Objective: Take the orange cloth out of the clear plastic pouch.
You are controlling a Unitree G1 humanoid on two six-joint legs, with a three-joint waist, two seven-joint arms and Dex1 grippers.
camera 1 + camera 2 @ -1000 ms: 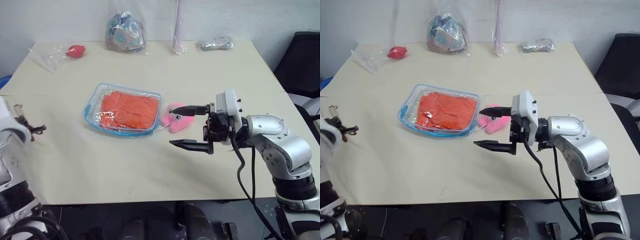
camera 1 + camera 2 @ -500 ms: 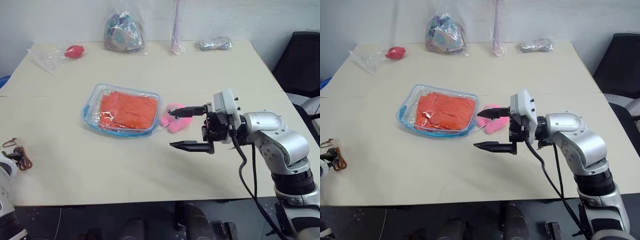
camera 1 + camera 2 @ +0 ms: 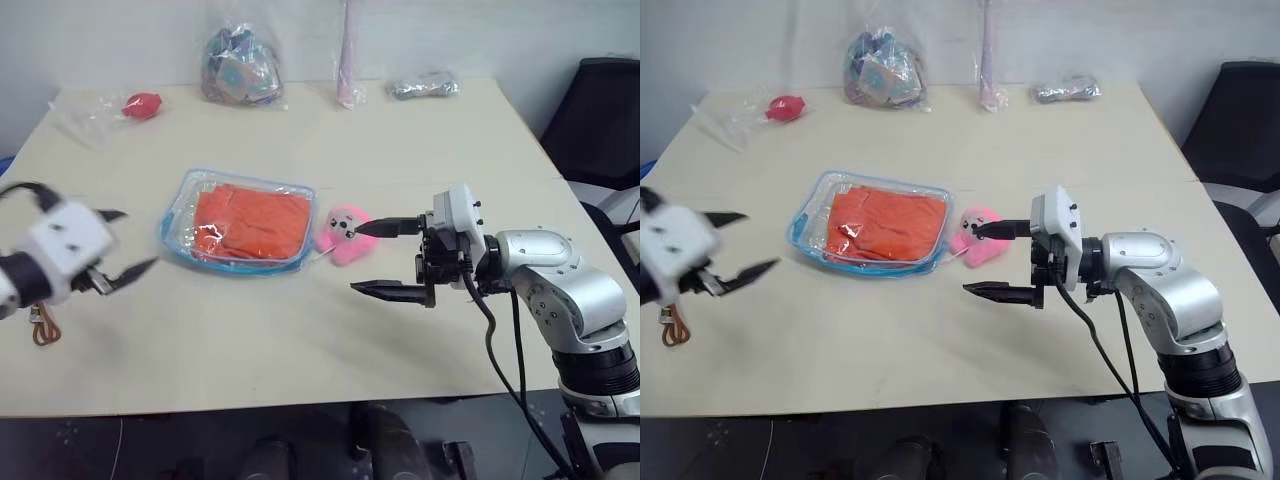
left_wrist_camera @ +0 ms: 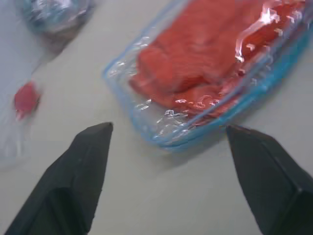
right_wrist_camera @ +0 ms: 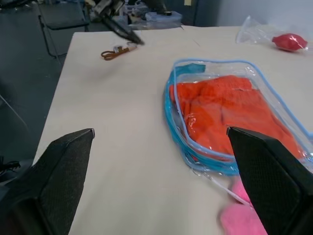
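The clear plastic pouch (image 3: 240, 222) with light blue trim lies flat on the table (image 3: 300, 330), left of centre. The orange cloth (image 3: 252, 218) is folded inside it and nearly fills it. My left gripper (image 3: 138, 238) hovers open just left of the pouch, pointing at its near left corner. In the left wrist view the pouch (image 4: 195, 93) lies just beyond the spread fingertips (image 4: 93, 147). My right gripper (image 3: 357, 258) is open to the right of the pouch, pointing left, with its upper finger in front of a pink plush toy (image 3: 342, 232). The right wrist view shows the pouch (image 5: 230, 112) ahead.
A small brown loop (image 3: 40, 326) lies by the table's left edge. Along the back edge are a thin bag with a red ball (image 3: 142, 102), a knotted bag of multicoloured items (image 3: 240, 68), a narrow pink item (image 3: 347, 60) and a small silvery packet (image 3: 425, 87). A black chair (image 3: 600, 110) stands at right.
My left gripper has opened, rolled and swung in from the lower left toward the pouch; the brown loop now lies on the table. The right gripper has hardly moved.
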